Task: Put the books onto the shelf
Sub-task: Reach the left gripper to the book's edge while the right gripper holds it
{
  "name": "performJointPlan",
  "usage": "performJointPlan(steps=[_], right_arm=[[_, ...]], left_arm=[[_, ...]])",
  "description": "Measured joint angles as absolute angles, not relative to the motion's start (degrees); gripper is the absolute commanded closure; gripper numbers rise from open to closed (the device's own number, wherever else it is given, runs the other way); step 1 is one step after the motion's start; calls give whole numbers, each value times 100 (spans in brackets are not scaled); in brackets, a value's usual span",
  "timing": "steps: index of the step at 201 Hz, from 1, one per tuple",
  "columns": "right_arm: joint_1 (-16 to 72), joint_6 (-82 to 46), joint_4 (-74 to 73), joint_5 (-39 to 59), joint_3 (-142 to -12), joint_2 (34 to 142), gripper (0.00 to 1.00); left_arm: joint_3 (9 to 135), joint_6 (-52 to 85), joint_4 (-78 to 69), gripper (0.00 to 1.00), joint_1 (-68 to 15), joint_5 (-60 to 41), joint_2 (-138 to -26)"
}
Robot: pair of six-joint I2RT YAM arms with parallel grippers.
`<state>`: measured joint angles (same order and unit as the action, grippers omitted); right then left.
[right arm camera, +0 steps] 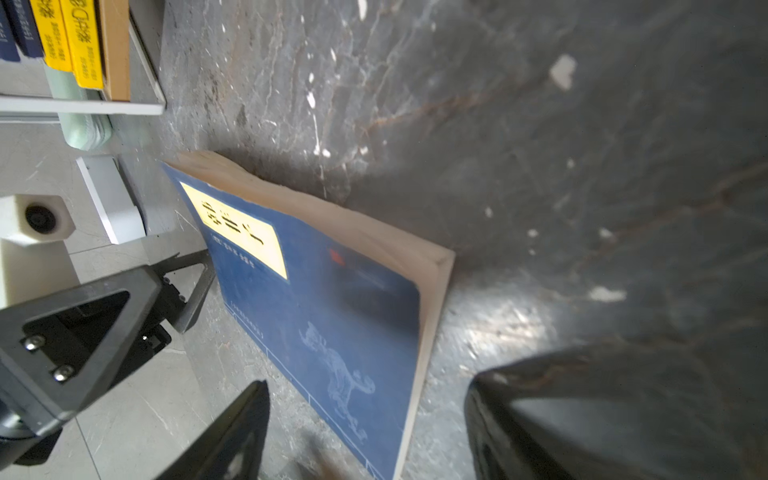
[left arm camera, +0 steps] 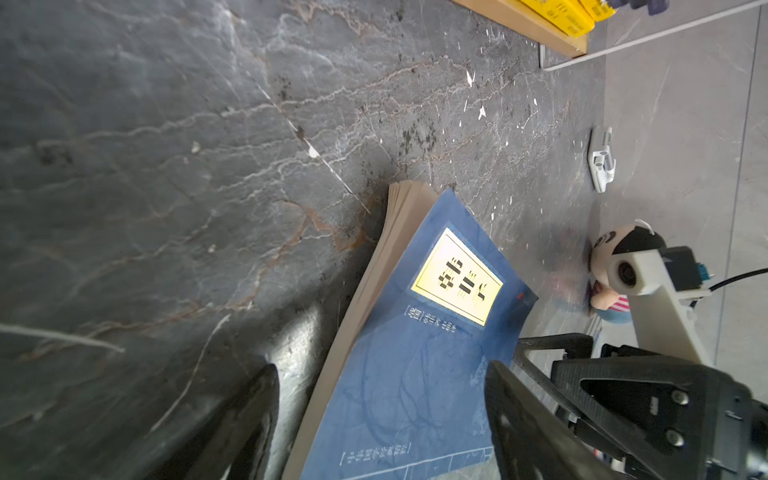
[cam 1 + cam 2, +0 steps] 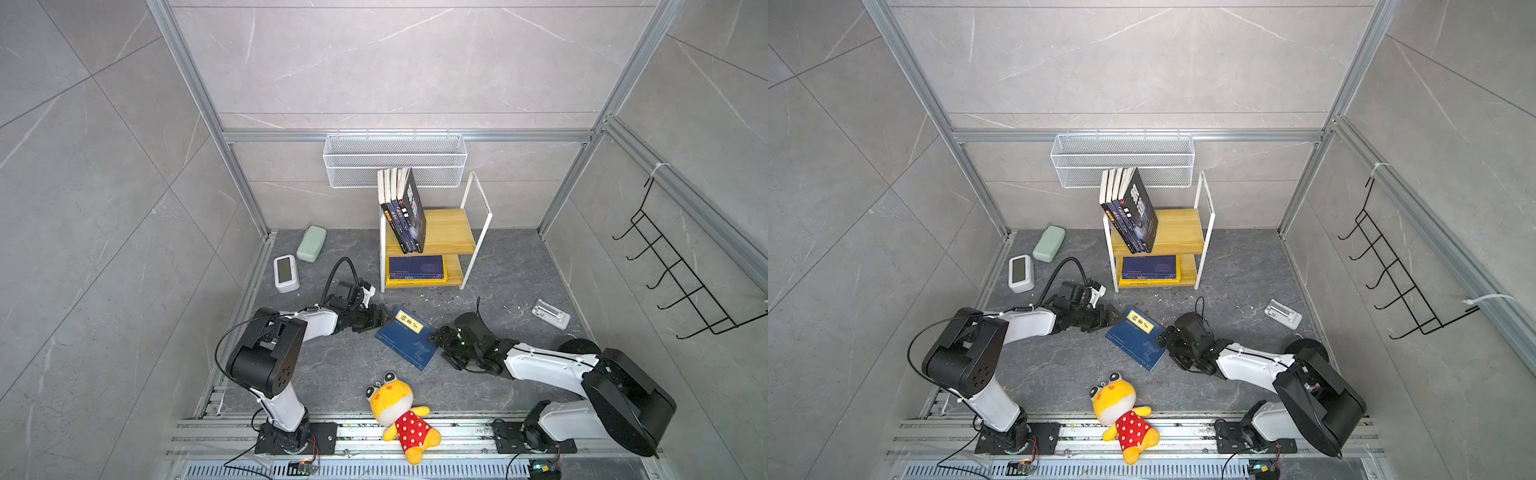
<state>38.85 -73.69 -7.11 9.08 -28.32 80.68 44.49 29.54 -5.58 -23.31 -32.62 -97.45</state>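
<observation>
**Blue book**: lies cover up on the dark tabletop, in front of the shelf and apart from it. It has a yellow title label at one end and a pale line drawing of an animal at the other. The long axis runs slantwise from arm to arm. The label end points toward the left gripper, the drawing end toward the right gripper. The page edge faces the shelf.

**Arms:** both grippers sit low, just beside the book's short ends, and neither is clearly nearer. Contact cannot be made out in a top view.

**Jaws:**
- **Left wrist view:** the left gripper is spread wide, with the blue book showing in the gap and nothing pinched.
- **Right wrist view:** the right gripper is also wide, with the drawing end of the blue book between the fingers, unheld.
- Whether any finger has got beneath the cover is hidden.

**Shelf:**
- **Upper board:** dark paperbacks lean at its left end; the right half is bare wood.
- **Lower board:** a navy book lies flat on yellow books.

**Judgement:** this looks like an end-on approach from both sides. The book is thin and lies flat, so the pickup likely turns on one finger slipping under an end. The bare half of the upper board looks the likely slot.
</observation>
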Motion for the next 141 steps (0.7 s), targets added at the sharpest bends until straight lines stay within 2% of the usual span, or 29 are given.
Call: performJointPlan(steps=[66, 95, 116, 132, 141], right_arm=[[3874, -7258, -1011, 899, -3188, 8580, 25], [3868, -7111, -836, 858, -3369, 8656, 25], [3859, -7022, -694, 801, -3507, 8722, 25], [3859, -6952, -613, 746, -3551, 8729, 25], [3857, -6932, -565, 698, -3573, 8729, 25]], left_arm=[[4117, 2982, -709, 44, -2449, -3105, -9574], [3955, 3057, -591, 61, -2451, -2956, -9413], [3844, 3194, -523, 68, -2451, -2895, -9255], [3778, 3319, -541, 78, -2449, -2882, -9164], [3774, 3371, -534, 80, -2449, -2880, -9135]])
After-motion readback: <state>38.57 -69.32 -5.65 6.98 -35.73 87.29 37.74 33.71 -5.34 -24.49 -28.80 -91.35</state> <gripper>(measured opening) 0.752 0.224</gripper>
